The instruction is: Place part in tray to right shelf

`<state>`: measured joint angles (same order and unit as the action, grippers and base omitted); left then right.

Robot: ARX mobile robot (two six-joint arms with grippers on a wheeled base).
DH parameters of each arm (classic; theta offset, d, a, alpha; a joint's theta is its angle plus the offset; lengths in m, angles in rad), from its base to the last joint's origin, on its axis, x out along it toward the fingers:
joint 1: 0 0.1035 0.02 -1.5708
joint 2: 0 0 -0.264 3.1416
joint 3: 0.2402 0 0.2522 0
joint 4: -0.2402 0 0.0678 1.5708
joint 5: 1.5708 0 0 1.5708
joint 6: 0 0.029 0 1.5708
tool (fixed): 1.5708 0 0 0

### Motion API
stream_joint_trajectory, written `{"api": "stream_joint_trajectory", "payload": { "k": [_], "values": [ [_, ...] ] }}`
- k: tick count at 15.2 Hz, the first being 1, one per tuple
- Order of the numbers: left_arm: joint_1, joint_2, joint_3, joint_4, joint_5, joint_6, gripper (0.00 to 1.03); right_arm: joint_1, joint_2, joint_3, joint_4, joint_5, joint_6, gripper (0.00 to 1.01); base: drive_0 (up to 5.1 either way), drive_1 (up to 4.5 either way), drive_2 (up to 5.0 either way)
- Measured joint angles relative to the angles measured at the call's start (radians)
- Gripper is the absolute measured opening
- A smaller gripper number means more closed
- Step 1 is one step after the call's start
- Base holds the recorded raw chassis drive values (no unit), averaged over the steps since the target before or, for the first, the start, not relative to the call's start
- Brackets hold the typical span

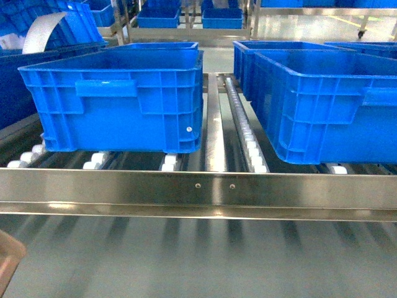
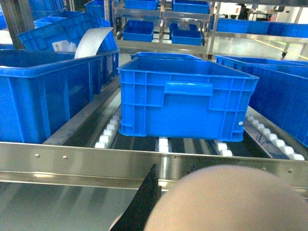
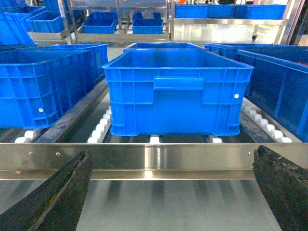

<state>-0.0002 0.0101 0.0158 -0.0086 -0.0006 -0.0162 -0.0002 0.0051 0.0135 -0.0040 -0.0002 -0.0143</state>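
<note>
The stainless-steel right shelf (image 1: 205, 189), with its shiny screwed front rail and rows of small white rollers (image 1: 251, 149), spans the head view. Two large blue plastic crates (image 1: 118, 99) (image 1: 322, 102) sit on the rollers, apart, with an open lane of rail and rollers between them. The pale pinkish-beige scoop-shaped tray (image 2: 226, 202) fills the lower edge of the left wrist view, just short of the front rail; a corner shows in the head view (image 1: 9, 257). The left tool (image 2: 144, 202) shows one dark finger against the tray; whether it grips I cannot tell. The right tool (image 3: 173, 192) stands wide open, empty, before the rail. The small blue part is not visible.
</note>
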Motion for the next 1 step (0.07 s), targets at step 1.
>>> {"api": "stream_joint_trajectory", "payload": {
  "k": [1],
  "values": [
    [0.000, 0.000, 0.000, 0.000, 0.000, 0.000, 0.12, 0.000, 0.000, 0.000, 0.000, 0.000, 0.000, 0.98, 0.0, 0.00, 0.0]
  ]
}}
